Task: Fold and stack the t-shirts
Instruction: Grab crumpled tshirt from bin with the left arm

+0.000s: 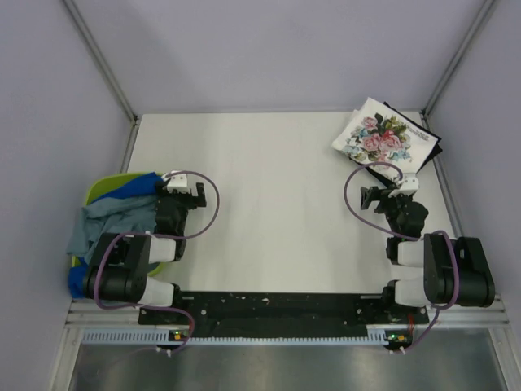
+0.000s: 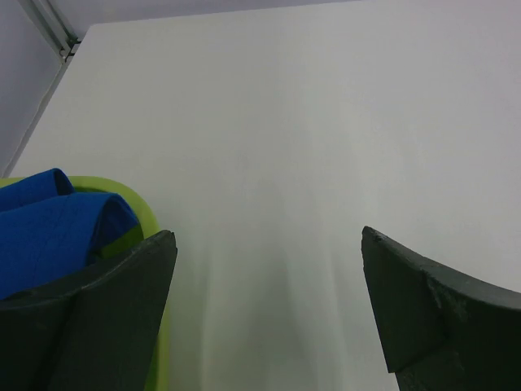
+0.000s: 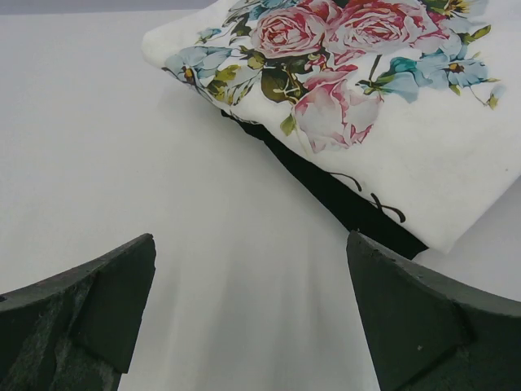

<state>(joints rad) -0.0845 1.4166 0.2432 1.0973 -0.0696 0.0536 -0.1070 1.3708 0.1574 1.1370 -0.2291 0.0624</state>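
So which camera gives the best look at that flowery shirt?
The right wrist camera: the floral shirt fills its upper part, roses sharp, folded on top of a black shirt. The top camera shows it whole but small, at the far right corner of the table. The left wrist camera misses it.

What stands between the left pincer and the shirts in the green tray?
Nothing visible does. The open left pincer sits beside the lime-green tray. The royal blue t-shirt lies heaped in it just to the pincer's left, together with the grey-blue t-shirt.
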